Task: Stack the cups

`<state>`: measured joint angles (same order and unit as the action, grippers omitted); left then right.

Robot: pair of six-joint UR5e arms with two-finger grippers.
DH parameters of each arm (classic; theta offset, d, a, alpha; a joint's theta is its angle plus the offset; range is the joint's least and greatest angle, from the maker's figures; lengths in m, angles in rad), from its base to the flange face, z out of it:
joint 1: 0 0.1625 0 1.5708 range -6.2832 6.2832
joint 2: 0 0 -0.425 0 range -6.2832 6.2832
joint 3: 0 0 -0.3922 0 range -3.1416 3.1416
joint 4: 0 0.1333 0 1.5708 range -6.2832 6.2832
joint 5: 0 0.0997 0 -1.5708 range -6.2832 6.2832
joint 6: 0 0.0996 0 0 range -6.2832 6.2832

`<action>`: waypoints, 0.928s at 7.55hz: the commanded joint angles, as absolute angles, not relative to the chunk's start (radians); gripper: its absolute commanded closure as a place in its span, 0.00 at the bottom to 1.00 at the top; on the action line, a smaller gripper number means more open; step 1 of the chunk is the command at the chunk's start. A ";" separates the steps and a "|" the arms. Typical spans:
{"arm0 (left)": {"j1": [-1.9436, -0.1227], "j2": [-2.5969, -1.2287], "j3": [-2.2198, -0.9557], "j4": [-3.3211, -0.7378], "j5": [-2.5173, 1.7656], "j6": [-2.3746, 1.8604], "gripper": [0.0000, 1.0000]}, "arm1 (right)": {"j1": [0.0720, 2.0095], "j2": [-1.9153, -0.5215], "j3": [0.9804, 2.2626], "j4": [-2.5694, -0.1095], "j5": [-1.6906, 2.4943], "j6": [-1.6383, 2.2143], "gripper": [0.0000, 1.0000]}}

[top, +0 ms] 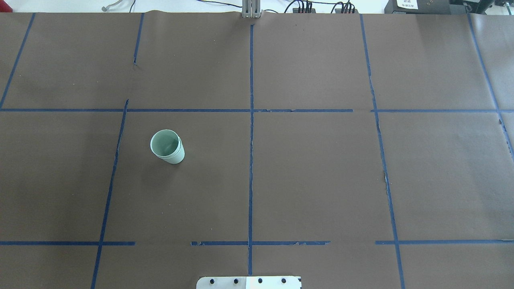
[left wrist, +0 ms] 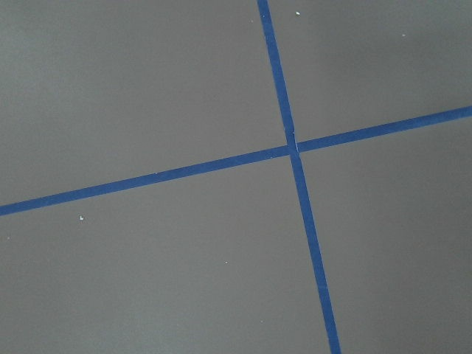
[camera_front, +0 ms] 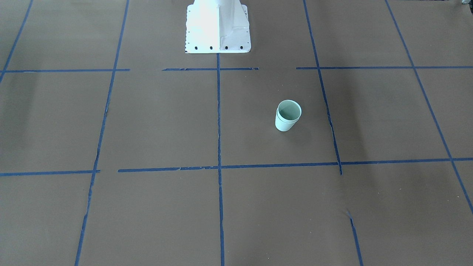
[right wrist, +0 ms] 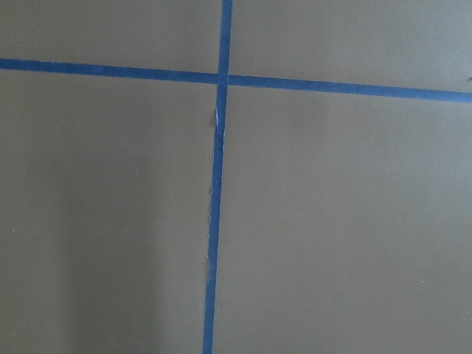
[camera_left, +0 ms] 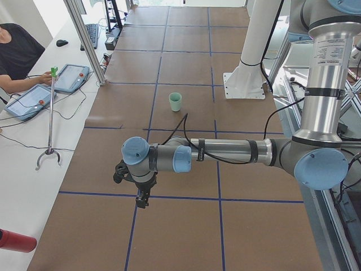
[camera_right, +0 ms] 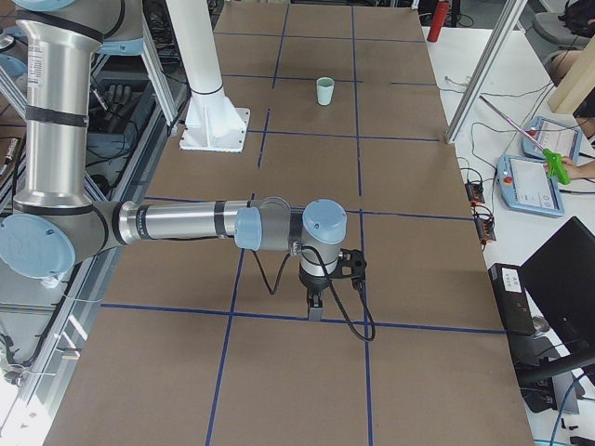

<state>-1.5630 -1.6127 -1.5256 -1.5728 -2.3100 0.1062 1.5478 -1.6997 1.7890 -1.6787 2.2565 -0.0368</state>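
The two pale mint-green cups (camera_front: 288, 115) stand upright as one nested stack, one inside the other, on the brown table; the stack also shows in the overhead view (top: 167, 146) left of centre. My left gripper (camera_left: 141, 200) shows only in the exterior left view, hanging over the table's left end, far from the cups (camera_left: 175, 101). My right gripper (camera_right: 314, 307) shows only in the exterior right view, over the right end, far from the cups (camera_right: 324, 91). I cannot tell whether either is open or shut. Both wrist views show only table and blue tape.
The white robot pedestal (camera_front: 218, 26) stands at the table's robot-side edge. Blue tape lines (top: 251, 160) divide the brown surface. An operator (camera_left: 14, 53) with tablets (camera_left: 72, 77) sits beside the table, and a metal grabber tool (camera_left: 49, 130) stands there.
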 commanded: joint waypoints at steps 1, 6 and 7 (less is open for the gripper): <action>-1.563 -1.612 -1.528 -1.574 -2.321 0.008 0.00 | 1.548 -1.700 1.789 -1.678 2.256 -0.037 0.00; -1.563 -1.612 -1.532 -1.578 -2.355 0.008 0.00 | 1.548 -1.700 1.790 -1.680 2.256 -0.037 0.00; -1.562 -1.614 -1.532 -1.578 -2.355 0.008 0.00 | 1.548 -1.700 1.789 -1.680 2.256 -0.037 0.00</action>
